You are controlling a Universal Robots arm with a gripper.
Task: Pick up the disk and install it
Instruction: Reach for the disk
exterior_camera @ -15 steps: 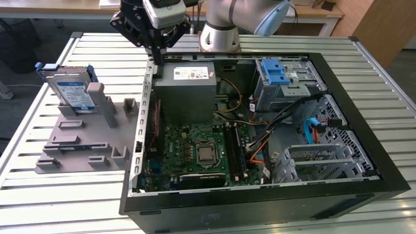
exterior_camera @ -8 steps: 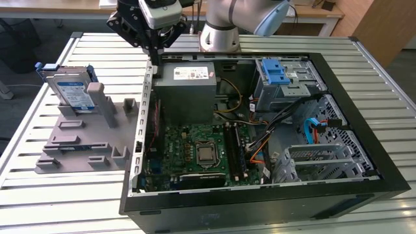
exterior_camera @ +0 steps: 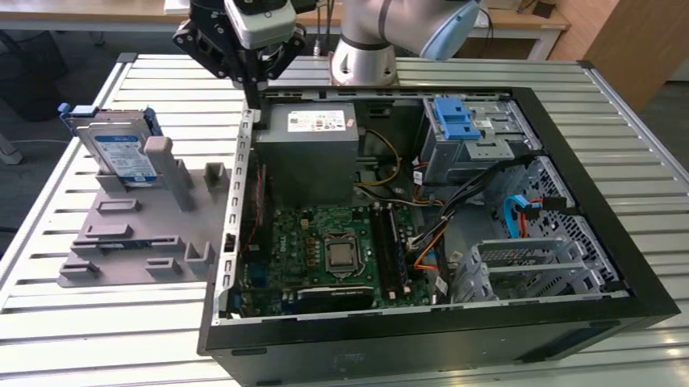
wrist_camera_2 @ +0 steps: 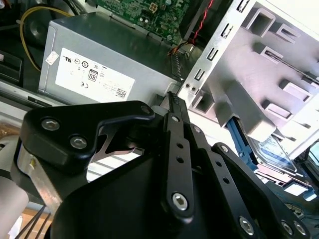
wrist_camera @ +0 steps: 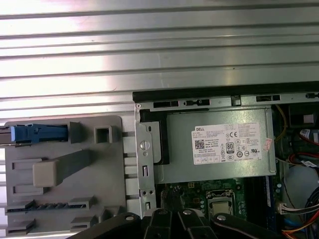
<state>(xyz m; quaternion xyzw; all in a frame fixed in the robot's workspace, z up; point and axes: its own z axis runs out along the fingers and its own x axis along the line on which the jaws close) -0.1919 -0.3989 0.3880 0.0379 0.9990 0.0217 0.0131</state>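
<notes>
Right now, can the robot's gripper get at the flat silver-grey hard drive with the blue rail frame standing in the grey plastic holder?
Probably yes. The hard drive stands upright with its top edge bare, and the gripper, shut, hangs apart over the rim of the black computer case; nothing lies between.

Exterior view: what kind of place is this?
Probably a robotics lab bench set up for computer assembly: an open computer case lies on a slatted metal table, a grey fixture beside it holds the disk, and a robot arm stands behind the case.
</notes>
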